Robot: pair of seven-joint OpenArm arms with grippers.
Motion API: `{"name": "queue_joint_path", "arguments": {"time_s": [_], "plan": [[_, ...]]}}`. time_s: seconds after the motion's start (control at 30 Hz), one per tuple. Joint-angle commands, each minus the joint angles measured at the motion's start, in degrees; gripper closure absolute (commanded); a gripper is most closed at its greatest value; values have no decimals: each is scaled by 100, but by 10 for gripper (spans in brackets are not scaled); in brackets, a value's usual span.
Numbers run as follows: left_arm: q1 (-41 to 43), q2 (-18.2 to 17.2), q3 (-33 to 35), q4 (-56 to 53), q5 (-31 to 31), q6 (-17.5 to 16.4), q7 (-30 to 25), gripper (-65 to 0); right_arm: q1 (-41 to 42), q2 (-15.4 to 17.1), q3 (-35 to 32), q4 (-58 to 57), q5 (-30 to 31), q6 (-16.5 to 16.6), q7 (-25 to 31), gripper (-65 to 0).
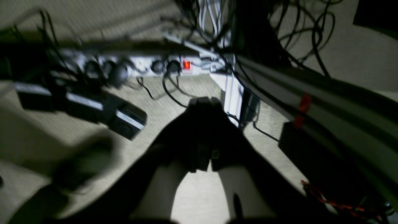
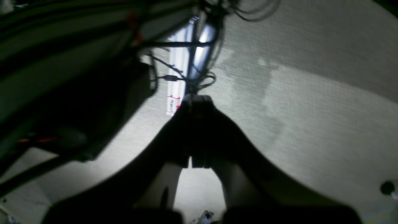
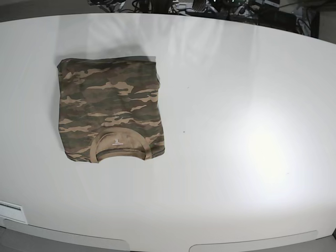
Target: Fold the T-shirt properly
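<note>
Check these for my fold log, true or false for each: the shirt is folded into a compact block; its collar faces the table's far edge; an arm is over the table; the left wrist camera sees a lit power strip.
1. The camouflage-print cloth T-shirt lies folded into a compact rectangle. True.
2. Its tan ribbed collar faces the far edge of the white table. False: the collar is at the near edge of the fold.
3. An arm is over the table. False: the base view shows none.
4. The left wrist view shows a white power strip with a red light. True.
</note>
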Motion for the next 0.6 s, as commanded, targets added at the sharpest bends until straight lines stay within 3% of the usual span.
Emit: {"name": "queue_joint_path", "arguments": {"time_s": [0.0,0.57], "plan": [[114,11,90,15,-22,-11,7,0,-37,33,11,24,-11,33,-50,0],[197,17,162,22,-234,-13,4,0,-190,4,11,26,20,372,-175,0]]}}
